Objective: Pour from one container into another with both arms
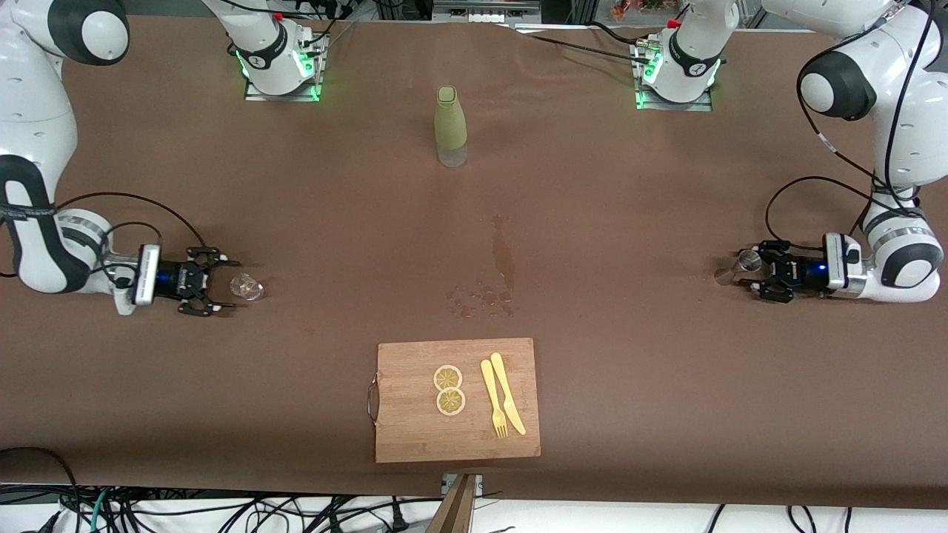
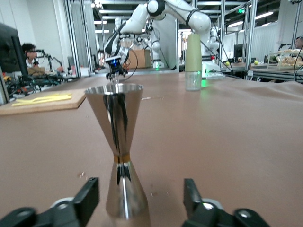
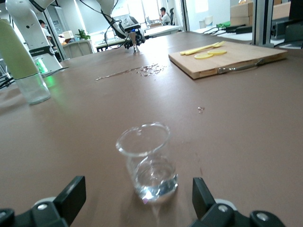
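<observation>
A steel hourglass-shaped jigger (image 2: 118,142) stands upright on the brown table at the left arm's end (image 1: 740,266). My left gripper (image 2: 140,198) is low at the table with its jaws open. The black fingers (image 2: 87,198) stand on either side of the jigger's base with a gap on each side. At the right arm's end, a small clear glass beaker (image 3: 147,163) with a little liquid stands upright (image 1: 246,287). My right gripper (image 3: 137,194) is open just short of it (image 1: 222,286), its fingers (image 3: 201,194) apart from the glass.
A bottle in a green sleeve (image 1: 450,126) stands mid-table toward the bases. A wet spill (image 1: 503,259) streaks the table's middle. Nearer the front camera lies a wooden cutting board (image 1: 415,429) with two lemon slices, a yellow fork and knife.
</observation>
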